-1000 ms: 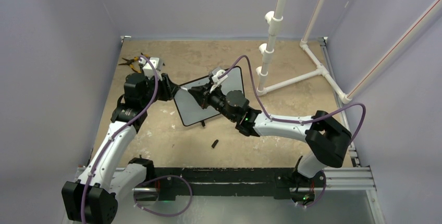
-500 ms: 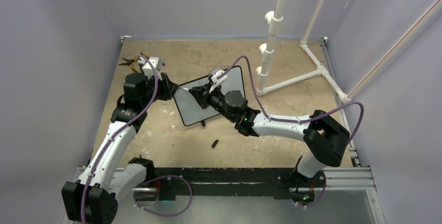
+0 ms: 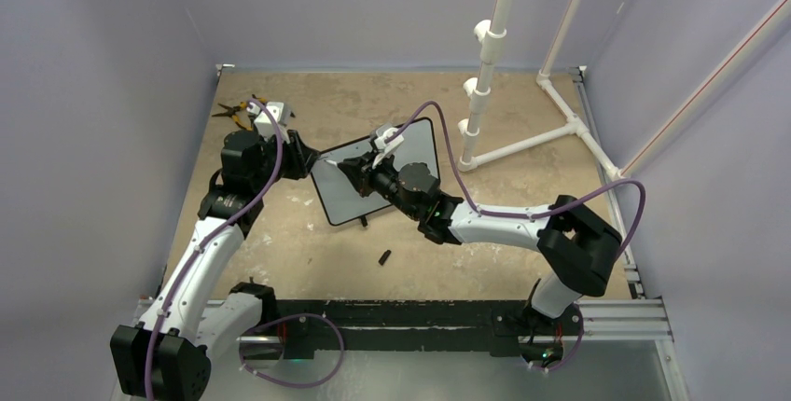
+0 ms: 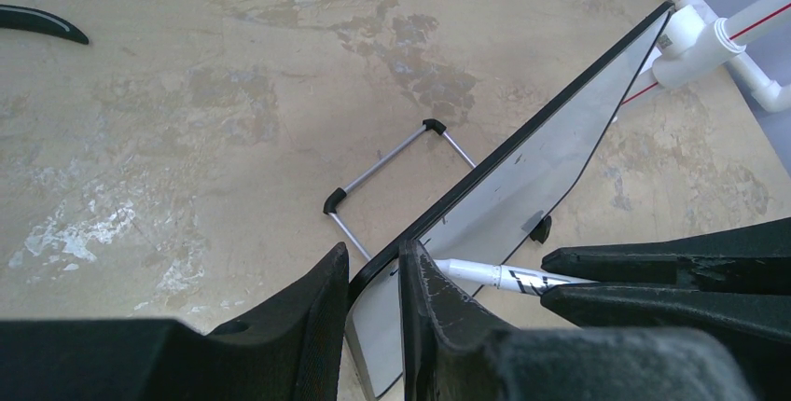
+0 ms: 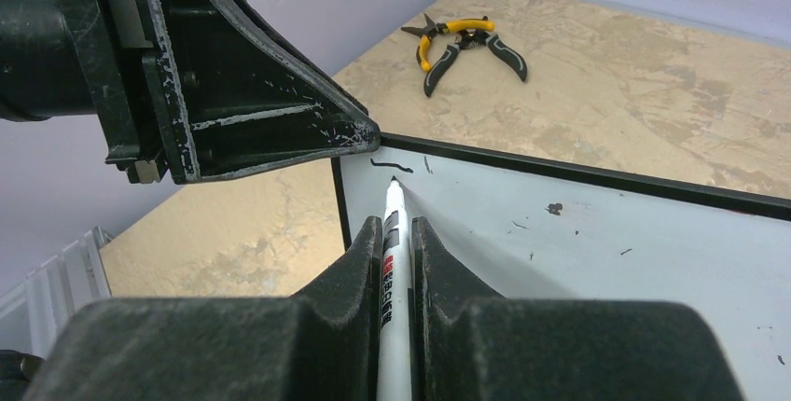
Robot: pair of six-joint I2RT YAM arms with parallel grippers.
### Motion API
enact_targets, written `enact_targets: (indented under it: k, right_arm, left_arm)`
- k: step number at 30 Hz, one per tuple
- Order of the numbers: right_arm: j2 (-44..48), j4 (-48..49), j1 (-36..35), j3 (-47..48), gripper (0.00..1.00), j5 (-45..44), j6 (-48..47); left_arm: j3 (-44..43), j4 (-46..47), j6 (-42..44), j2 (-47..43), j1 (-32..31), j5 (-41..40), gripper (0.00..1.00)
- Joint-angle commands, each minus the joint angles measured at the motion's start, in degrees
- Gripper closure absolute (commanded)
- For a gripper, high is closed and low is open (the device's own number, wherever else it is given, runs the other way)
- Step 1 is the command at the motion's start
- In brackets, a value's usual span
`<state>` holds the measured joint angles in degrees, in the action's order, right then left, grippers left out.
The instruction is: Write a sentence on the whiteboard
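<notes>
The left jaws pinch the left edge of the whiteboard [image 4: 522, 186], which stands tilted on the bench [image 3: 308, 252]. The right jaws, clamped on a marker [image 5: 393, 219], aim it lengthwise at the board's upper-left corner, tip beside one short stroke [image 5: 382, 165]; writing should run rightward.

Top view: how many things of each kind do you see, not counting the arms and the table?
Whiteboard: 1
Marker: 1
Pliers: 2
Small black piece: 1
White pipe frame: 1
Total: 6
</notes>
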<state>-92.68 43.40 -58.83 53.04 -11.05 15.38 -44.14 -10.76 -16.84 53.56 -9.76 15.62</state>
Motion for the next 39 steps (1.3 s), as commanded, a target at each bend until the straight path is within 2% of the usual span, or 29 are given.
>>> enact_targets:
  k: [1,20,26,31,39]
  right_arm:
    - [-0.3,0.9,-0.2,0.7,1.0,-1.1,0.1]
    - [0.1,-0.5,-0.3,-3.4,1.0,2.1,2.6]
    - [3.2,1.4,-0.3,-4.1,1.0,2.1,2.5]
    - [5.7,3.1,-0.4,-4.5,1.0,0.1,2.6]
    - [4.3,2.1,-0.3,-2.9,1.0,-1.2,2.5]
  left_arm:
    - [-0.2,0.6,0.1,-0.3,0.3,0.2,0.77]
    - [-0.2,0.5,0.2,-0.3,0.3,0.1,0.77]
    - [-0.2,0.5,0.1,-0.3,0.3,0.1,0.77]
    - [-0.2,0.5,0.1,-0.3,0.3,0.0,0.77]
    - [-0.2,0.5,0.2,-0.2,0.3,0.0,0.77]
